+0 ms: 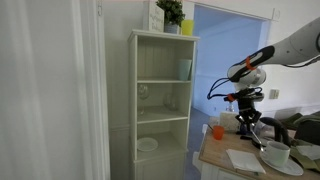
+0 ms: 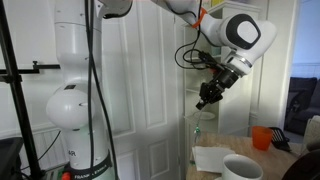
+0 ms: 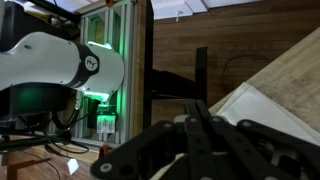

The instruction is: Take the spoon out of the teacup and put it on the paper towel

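Observation:
My gripper [image 1: 248, 128] hangs well above the table, near the paper towel; it also shows in an exterior view [image 2: 206, 98]. In the wrist view its fingers [image 3: 200, 105] are pressed together, and in an exterior view the spoon sticks out past the tips. The white teacup [image 1: 277, 152] stands on its saucer at the table's right; its rim shows in an exterior view [image 2: 240, 168]. The white paper towel [image 1: 245, 160] lies flat beside the cup, also seen in an exterior view [image 2: 212, 158] and in the wrist view [image 3: 272, 108].
A small orange cup [image 1: 217, 131] stands at the table's back corner, also in an exterior view [image 2: 262, 138]. A glass pot [image 2: 200, 130] stands behind the gripper. A tall white shelf unit [image 1: 163, 100] stands just beside the table.

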Robot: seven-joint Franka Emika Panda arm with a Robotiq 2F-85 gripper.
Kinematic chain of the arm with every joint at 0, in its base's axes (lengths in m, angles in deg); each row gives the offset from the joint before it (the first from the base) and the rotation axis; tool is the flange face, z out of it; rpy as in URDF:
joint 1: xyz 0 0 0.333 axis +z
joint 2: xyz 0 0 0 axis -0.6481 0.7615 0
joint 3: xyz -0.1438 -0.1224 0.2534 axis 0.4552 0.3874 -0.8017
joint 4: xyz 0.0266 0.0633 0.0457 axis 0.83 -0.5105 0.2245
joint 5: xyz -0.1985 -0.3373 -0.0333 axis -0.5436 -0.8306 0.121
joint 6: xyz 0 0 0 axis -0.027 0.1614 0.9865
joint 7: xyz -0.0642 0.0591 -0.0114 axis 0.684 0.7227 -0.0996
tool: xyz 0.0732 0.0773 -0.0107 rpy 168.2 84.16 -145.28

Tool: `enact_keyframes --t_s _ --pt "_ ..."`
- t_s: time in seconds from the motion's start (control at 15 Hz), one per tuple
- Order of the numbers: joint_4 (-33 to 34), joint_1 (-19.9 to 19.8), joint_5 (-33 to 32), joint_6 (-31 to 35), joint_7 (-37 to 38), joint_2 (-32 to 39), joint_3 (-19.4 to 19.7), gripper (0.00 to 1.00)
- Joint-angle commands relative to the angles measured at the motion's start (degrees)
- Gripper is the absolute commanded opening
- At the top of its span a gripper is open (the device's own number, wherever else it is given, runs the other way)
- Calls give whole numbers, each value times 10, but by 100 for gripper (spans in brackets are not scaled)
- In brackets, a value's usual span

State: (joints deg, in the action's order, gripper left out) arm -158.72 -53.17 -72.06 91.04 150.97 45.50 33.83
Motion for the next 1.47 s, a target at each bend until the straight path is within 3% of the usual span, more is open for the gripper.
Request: enact_keyframes --t_s 0.0,0.53,1.4 --pt "16 5 10 -9 7 21 11 1" --pt "25 7 11 -9 7 36 14 3" --pt "158 -1 87 -35 22 169 11 1"
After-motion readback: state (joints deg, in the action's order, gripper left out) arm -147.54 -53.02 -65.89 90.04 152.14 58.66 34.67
